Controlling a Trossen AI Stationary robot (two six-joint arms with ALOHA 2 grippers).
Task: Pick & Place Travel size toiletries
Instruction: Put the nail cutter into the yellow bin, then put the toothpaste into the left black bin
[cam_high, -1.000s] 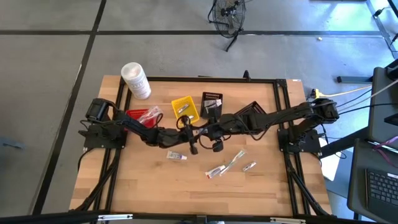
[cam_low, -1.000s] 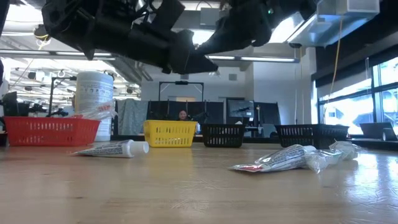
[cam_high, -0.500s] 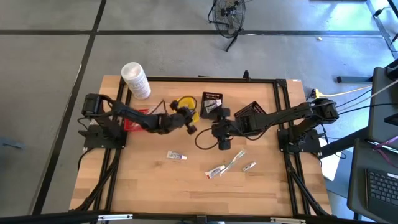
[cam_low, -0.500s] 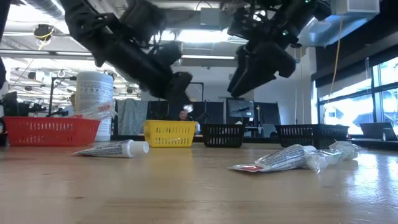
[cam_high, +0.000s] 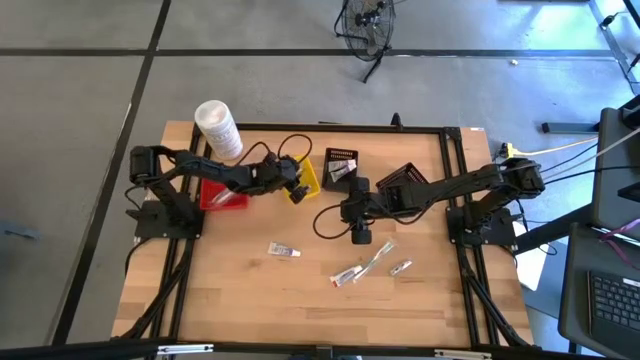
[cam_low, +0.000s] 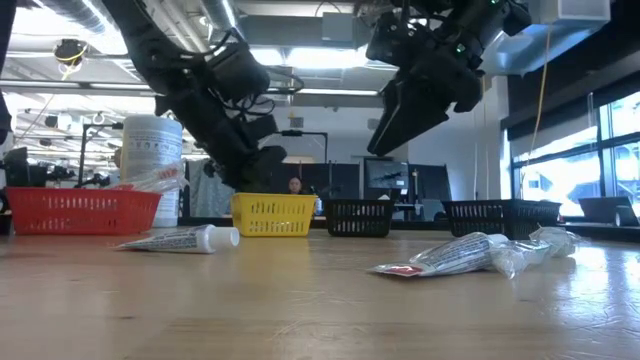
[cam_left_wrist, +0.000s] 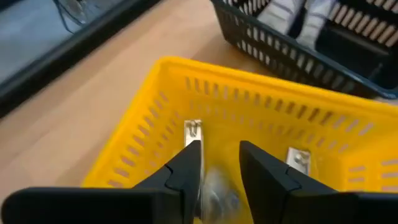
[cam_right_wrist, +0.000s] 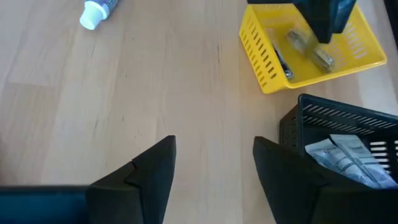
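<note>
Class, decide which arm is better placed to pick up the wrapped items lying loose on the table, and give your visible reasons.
The right. Its open, empty gripper hangs just beside the wrapped items, while the left gripper is over the yellow basket, with nothing held between its fingers.

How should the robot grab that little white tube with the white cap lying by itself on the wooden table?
Probably around the middle of the small white tube, coming straight down from above. It lies flat on the wooden table with bare wood around it, so open fingers could straddle its narrow width, across its long axis, clear of the cap end.
</note>
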